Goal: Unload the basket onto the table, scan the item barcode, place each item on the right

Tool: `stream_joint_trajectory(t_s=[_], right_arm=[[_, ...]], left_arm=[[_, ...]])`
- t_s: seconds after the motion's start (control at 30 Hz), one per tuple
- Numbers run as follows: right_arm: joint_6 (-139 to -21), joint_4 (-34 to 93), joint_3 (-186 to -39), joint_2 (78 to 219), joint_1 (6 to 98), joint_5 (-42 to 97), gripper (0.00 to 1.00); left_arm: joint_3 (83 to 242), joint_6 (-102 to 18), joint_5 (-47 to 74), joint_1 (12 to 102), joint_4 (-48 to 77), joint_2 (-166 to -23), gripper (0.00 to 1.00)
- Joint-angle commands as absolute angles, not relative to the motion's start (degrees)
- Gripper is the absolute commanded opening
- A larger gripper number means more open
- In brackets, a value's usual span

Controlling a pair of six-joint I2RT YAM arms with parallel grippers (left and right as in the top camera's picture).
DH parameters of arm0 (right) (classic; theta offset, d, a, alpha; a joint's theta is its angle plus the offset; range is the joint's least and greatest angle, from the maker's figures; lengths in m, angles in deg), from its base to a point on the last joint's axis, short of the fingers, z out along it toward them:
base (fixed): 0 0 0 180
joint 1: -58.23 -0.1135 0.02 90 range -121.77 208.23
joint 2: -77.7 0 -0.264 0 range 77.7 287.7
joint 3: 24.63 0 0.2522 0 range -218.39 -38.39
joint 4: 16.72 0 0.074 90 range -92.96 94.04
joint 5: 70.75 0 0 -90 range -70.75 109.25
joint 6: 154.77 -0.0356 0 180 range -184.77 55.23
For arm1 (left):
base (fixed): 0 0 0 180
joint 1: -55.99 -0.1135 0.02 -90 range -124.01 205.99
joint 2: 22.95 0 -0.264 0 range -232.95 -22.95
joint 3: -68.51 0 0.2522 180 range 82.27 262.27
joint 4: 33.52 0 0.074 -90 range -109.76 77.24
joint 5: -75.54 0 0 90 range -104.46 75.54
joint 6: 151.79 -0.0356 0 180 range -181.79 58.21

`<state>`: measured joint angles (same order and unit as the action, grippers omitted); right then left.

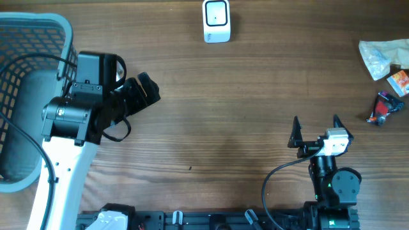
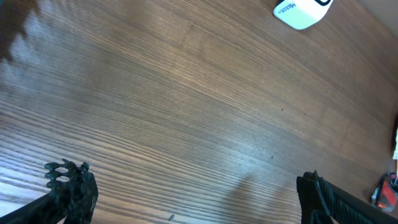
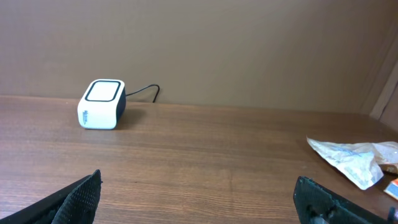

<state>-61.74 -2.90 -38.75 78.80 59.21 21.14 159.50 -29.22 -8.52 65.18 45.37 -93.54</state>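
Well, nearest me my right gripper (image 1: 316, 125) hangs wide open over the table (image 1: 223, 134) with nothing in it, and my left gripper (image 1: 144, 91) is just as wide and holds nothing, beside the grey basket (image 1: 38, 24). Further out at the right edge lie a dark wrapper (image 1: 383, 107), an orange packet (image 1: 399, 82) and a crumpled clear bag (image 1: 380, 54), well apart from both grippers. The white scanner (image 1: 216, 21) stands at the far edge.

Wooden table (image 1: 223, 128): white scanner (image 1: 216, 20) at twelve o'clock, grey basket (image 1: 25, 38) at nine, packets (image 1: 382, 54) at two; left claw (image 1: 150, 89) and right claw (image 1: 316, 121) spread, empty.
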Motion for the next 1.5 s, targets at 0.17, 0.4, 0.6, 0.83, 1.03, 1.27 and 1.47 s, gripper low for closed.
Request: stream_joint_trajectory(t_s=[0.17, 0.4, 0.6, 0.83, 1.03, 1.27, 1.47], right_arm=[[-62.61, -2.97, -38.71, 77.91, 59.38, 22.01, 1.0], [-62.61, -2.97, -38.71, 77.97, 59.38, 22.01, 1.0], [-62.61, -2.97, -38.71, 77.97, 59.38, 22.01, 1.0], [-62.64, -2.97, -38.71, 77.97, 59.38, 22.01, 1.0], [-62.64, -2.97, -38.71, 77.97, 59.38, 22.01, 1.0], [-62.61, -2.97, -38.71, 77.97, 59.38, 22.01, 1.0], [-62.66, -2.97, -38.71, 77.97, 59.38, 22.01, 1.0]], left_arm=[[160.01, -30.07, -7.87, 64.88, 45.26, -93.45, 1.0], [160.01, -30.05, -7.87, 64.88, 45.26, -93.45, 1.0], [160.01, -30.07, -7.89, 64.88, 45.72, -93.45, 1.0], [158.61, -36.36, -7.84, 64.77, 47.79, -92.86, 1.0], [148.29, -45.57, -5.99, 64.77, 41.8, -85.02, 1.0], [124.25, -57.72, 1.6, 64.7, 21.85, -61.02, 1.0], [111.85, -67.6, 1.12, 63.72, 18.15, -40.03, 1.0]])
